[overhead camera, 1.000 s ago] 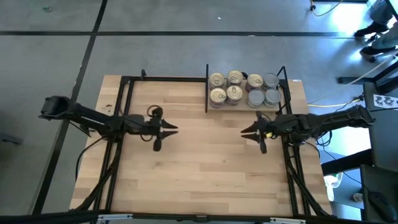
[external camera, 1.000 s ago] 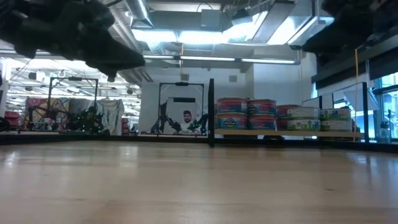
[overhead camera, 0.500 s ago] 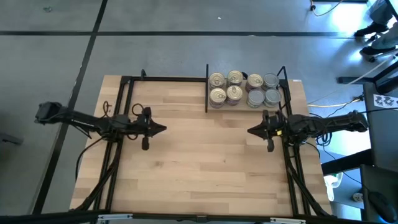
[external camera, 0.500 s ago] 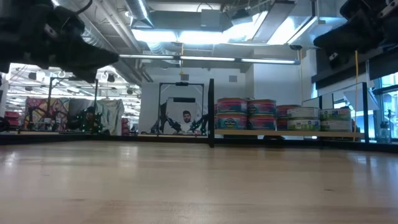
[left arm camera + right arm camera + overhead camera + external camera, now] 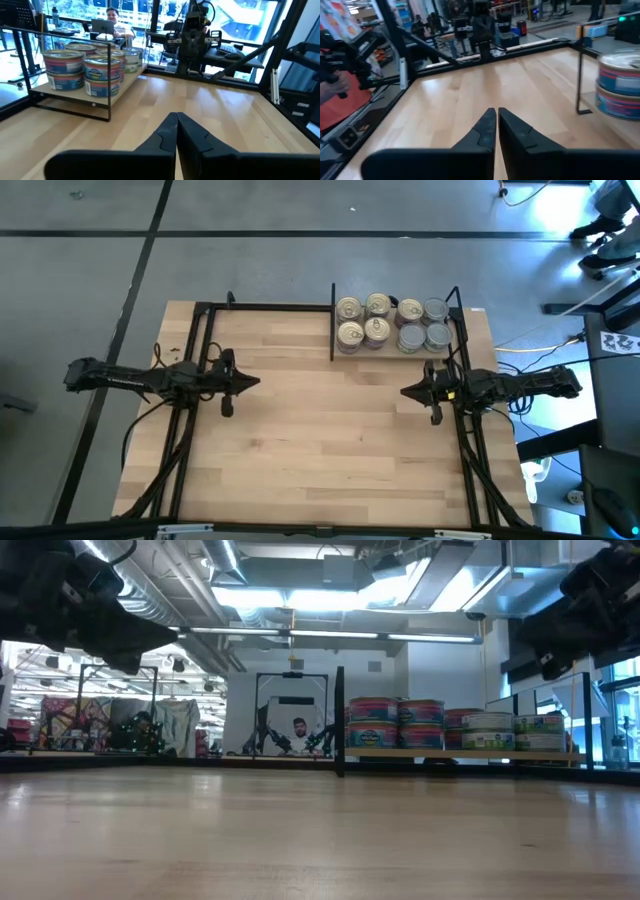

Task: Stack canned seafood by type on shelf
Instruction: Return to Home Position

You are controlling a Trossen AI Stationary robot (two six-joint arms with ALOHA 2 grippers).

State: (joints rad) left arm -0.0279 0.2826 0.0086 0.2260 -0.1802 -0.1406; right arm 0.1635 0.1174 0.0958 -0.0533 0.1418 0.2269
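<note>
Busy workshop surrounding a large light-wood plank tabletop point(image 5: 320, 465)

The tabletop is standing on a grey concrete floor point(image 5: 300, 260) crossed by dark lines; bright white ceiling lights point(image 5: 300, 598) are glowing overhead; a person point(image 5: 114, 16) is sitting behind an open grey laptop point(image 5: 103, 25) beyond the table; another person in an orange garment point(image 5: 342, 107) is showing just beside the table's edge.

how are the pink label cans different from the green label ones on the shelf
The pink-label cans have gold lids; the green-label cans have grey lids. The pink-label stacks rise higher than the green-label stacks. Both kinds sit two high on the shelf.
</note>
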